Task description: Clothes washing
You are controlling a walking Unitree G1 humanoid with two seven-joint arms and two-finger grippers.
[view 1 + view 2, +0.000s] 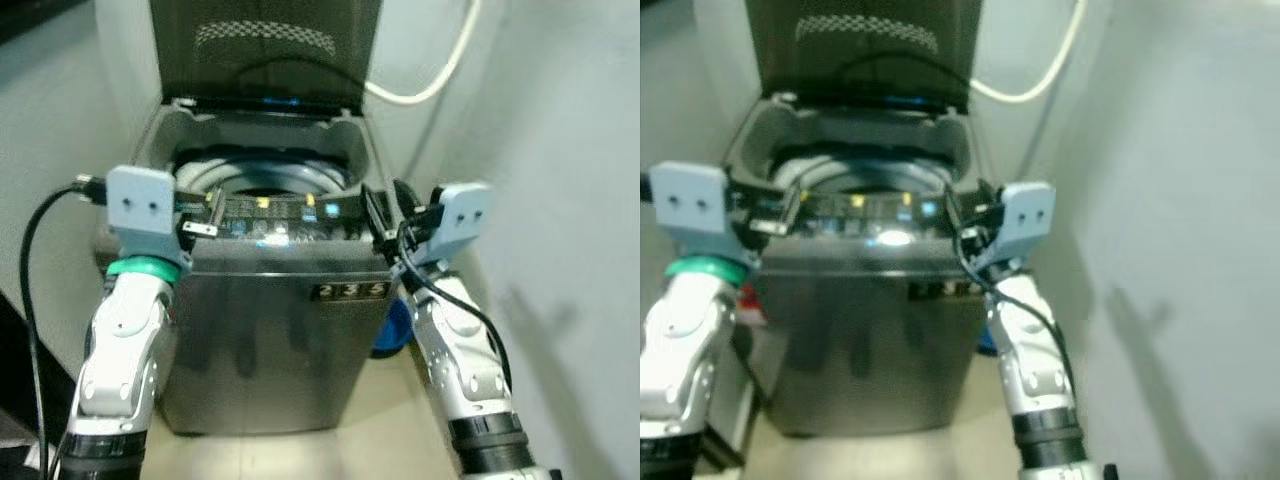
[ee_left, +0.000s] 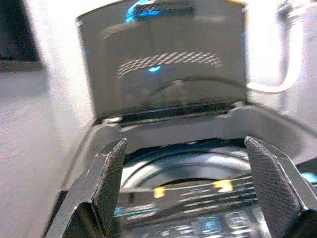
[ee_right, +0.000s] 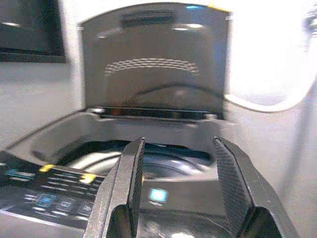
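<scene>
- Top-loading washing machine [image 1: 265, 330] stands at frame centre, dark grey cabinet, against a pale wall [image 1: 560, 150].
- Lid [image 1: 265, 50] raised upright at the top of the frame; a dotted band pattern shows on its inner face.
- Drum [image 1: 265, 178] opening visible below the lid, ringed by a pale grey rim; its contents cannot be made out.
- Control panel [image 1: 275, 212] runs along the front edge of the machine top, with lit blue and yellow markings; blurred, so no text is legible.
- Label with digits [image 1: 350, 291] on the upper right of the cabinet front.
- White hose [image 1: 440, 70] curves down the wall at upper right of the frame, behind the machine.
- Blue object [image 1: 393, 327] on the floor at the machine's right side, partly hidden; identity unclear.
- Left gripper [image 2: 185, 183] raised at the front left corner of the machine, level with the control panel; fingers [image 2: 111, 173] wide apart, nothing between them.
- Right gripper [image 3: 178, 183] raised at the front right corner, just beside the panel end; fingers [image 3: 131, 183] apart, nothing between them.
- No clothes seen in any view.
</scene>
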